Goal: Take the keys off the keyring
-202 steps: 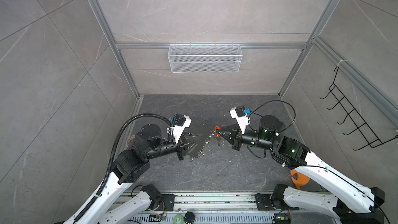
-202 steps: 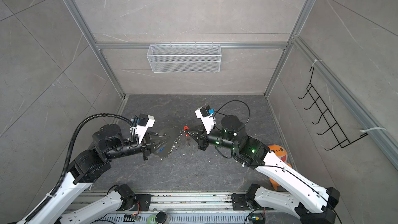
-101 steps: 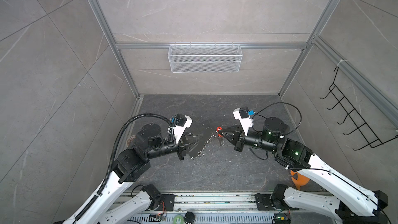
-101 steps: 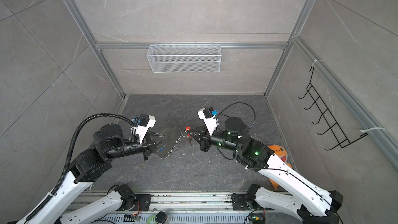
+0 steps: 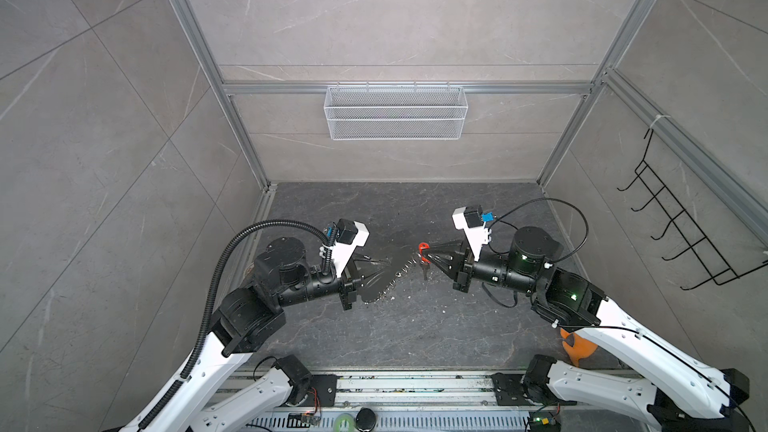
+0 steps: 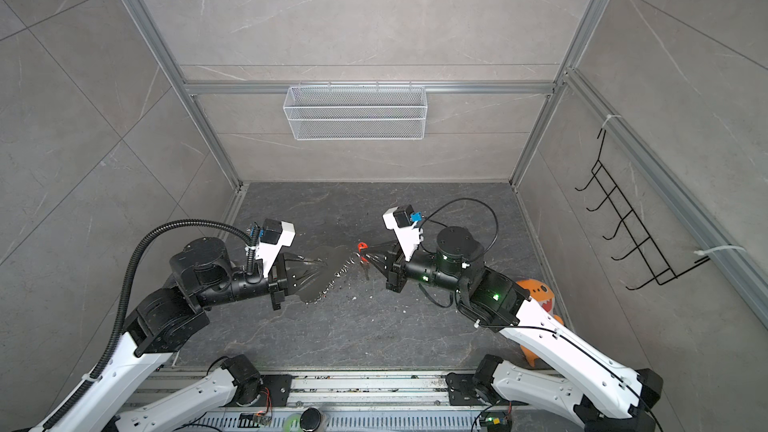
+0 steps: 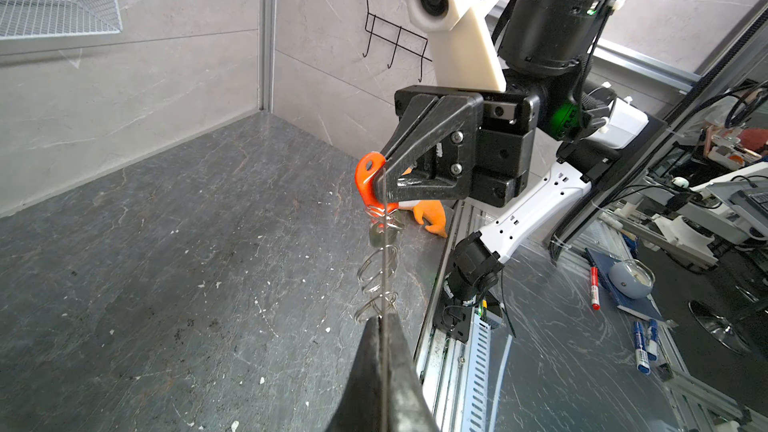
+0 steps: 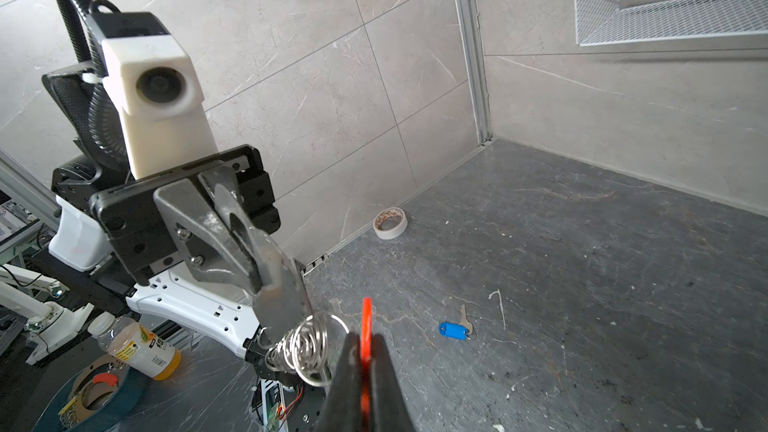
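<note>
bench: dark grey stone-look slab, speckled with pale crumbs, closed in by grey tiled walls on three sides.
orange toy: sits at the near right edge of the bench, partly hidden behind the right arm.
left gripper: closed tight on the grey tag, holding it up off the bench and pointing toward the middle.
grey tag: flat, pinched between the left gripper's fingers; its free end carries the rings.
keyring: a chain of silver rings strung through the air between the two grippers, one end on the grey tag, the other at the red key.
red key: hooked to the last ring, clear of the bench, its plastic body clamped in the right gripper.
right gripper: closed narrow on the red key, facing the left gripper across the middle.
silver key: hangs from the rings just below the red key.
blue key: off the keyring, lying flat on the bench, well apart from the rings.
tape roll: lies on the bench against the foot of the left wall.
wire basket: white mesh, hung on the back wall above the bench.
hook rack: black wire, fixed to the right wall.
</note>
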`<state>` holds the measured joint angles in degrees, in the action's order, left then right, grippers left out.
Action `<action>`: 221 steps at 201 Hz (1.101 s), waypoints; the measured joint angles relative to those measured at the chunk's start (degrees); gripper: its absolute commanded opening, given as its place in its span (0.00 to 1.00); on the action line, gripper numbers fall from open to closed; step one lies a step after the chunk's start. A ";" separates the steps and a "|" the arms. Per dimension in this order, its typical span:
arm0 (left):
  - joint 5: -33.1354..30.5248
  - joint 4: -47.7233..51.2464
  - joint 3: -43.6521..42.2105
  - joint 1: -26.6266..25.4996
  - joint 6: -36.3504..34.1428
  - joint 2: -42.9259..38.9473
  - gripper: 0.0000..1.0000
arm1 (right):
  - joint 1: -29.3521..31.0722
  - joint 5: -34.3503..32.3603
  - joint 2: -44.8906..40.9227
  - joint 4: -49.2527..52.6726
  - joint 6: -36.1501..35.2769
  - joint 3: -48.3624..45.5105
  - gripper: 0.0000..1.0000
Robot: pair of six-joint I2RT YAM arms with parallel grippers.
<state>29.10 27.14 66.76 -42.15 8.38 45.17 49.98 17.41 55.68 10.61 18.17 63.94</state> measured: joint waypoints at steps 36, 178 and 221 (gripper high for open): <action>1.31 1.60 3.26 -0.04 -1.53 1.68 0.00 | 0.00 0.22 -1.22 -1.70 0.17 -0.57 0.10; 6.03 8.17 9.38 -0.63 -6.67 5.33 0.00 | 0.00 0.90 -3.21 -4.31 2.16 -3.76 0.20; 7.43 8.92 10.95 -0.63 -7.15 5.57 0.00 | 0.00 1.07 -4.26 -4.46 2.84 -4.17 0.26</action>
<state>36.53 36.05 77.71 -42.78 1.23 50.74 49.98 18.48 51.42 6.15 21.02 59.77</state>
